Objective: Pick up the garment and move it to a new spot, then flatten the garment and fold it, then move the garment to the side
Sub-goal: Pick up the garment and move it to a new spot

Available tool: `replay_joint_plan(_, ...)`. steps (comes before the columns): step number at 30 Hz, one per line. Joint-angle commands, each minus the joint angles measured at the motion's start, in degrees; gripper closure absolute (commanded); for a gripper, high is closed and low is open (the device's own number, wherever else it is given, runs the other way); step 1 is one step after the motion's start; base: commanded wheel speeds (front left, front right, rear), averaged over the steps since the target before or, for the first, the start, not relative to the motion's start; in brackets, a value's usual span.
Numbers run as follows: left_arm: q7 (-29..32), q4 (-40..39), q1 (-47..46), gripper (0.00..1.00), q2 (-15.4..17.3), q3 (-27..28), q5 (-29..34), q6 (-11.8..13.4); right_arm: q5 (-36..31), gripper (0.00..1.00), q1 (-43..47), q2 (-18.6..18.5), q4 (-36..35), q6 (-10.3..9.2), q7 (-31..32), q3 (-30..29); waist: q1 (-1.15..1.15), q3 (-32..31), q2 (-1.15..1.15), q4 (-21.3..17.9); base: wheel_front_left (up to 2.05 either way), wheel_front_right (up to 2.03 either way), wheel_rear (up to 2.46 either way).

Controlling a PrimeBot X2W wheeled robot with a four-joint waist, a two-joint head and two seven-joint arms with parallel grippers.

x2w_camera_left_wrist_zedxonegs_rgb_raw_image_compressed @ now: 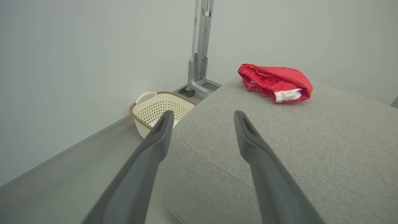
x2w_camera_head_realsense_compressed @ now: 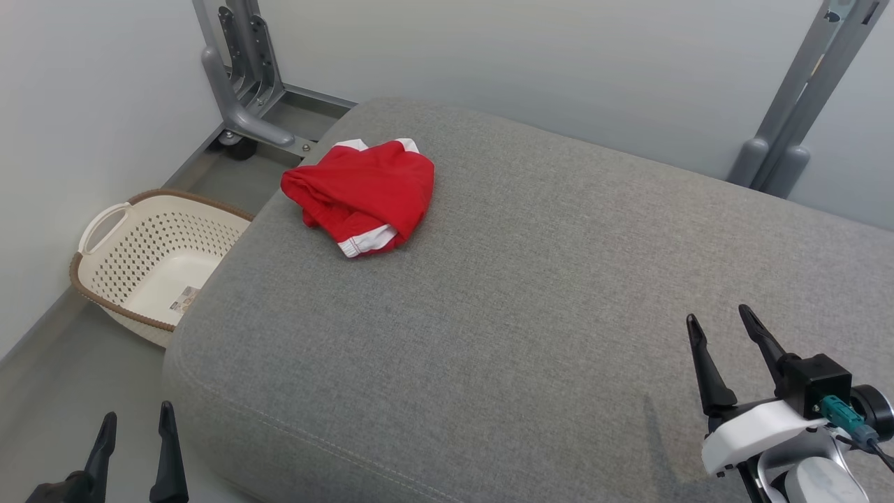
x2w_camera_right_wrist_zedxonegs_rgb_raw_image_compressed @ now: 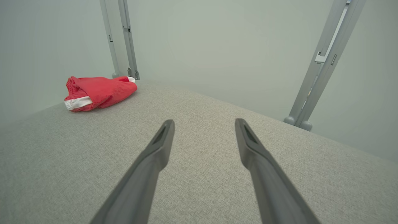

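Red garment point(x2w_camera_head_realsense_compressed: 360, 192) lies between one and two o'clock from left pincer point(x2w_camera_head_realsense_compressed: 138, 411) — likely nearer than right pincer point(x2w_camera_head_realsense_compressed: 718, 313); both gape wide, empty.

This looks like a robotics test room dressed as a home laundry corner. Plain pale walls point(x2w_camera_head_realsense_compressed: 559, 56) and a smooth grey floor point(x2w_camera_head_realsense_compressed: 63, 377) enclose a big grey upholstered cushion point(x2w_camera_head_realsense_compressed: 559, 314). Grey metal rig posts point(x2w_camera_head_realsense_compressed: 241, 91) stand against the wall behind it. A cream perforated laundry basket point(x2w_camera_head_realsense_compressed: 133, 251) sits on the floor beside the cushion, and red shorts point(x2w_camera_head_realsense_compressed: 363, 192) lie crumpled on top.
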Motion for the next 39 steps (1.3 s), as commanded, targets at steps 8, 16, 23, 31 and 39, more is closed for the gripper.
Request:
replay_joint_plan(8, -0.1, 2.6, -7.2, 0.0, -0.5, -4.1, -1.6, -0.2, -0.6, 0.0, -3.5, -2.5, -1.6, -0.08, -0.1, -0.4, 0.0, 7.5, 0.0, -2.6, 0.0, 0.0, 0.0)
replay_joint_plan(16, 8.0, 11.1, -28.9, 0.0, -1.5, -9.5, -10.9, -0.2, -2.0, 0.0, -11.9, -8.4, -5.4, -0.08, -0.1, -2.0, 0.0, 23.3, 0.0, -4.8, 0.0, 0.0, 0.0)
replay_joint_plan(23, 17.6, 18.8, -44.5, 0.0, 1.9, -11.7, -18.0, -0.2, -2.3, 0.0, -15.8, -11.8, -8.4, -0.08, 0.3, -2.5, 0.0, 31.4, 0.0, -6.4, 0.0, 0.0, 0.0)
replay_joint_plan(31, 26.5, 30.4, -55.8, 0.0, 5.7, -12.6, -24.2, -0.2, -2.4, 0.0, -17.2, -13.0, -11.8, -0.08, 1.1, -2.5, 0.0, 37.2, 0.0, -8.8, 0.0, 0.0, 0.0)
replay_joint_plan(39, 27.1, 41.1, -58.9, 0.0, 4.6, -16.3, -24.0, -0.2, -2.4, 0.0, -15.9, -13.5, -12.9, -0.09, 2.2, -4.0, 0.0, 38.9, 0.0, -9.7, 0.0, 0.0, 0.0)
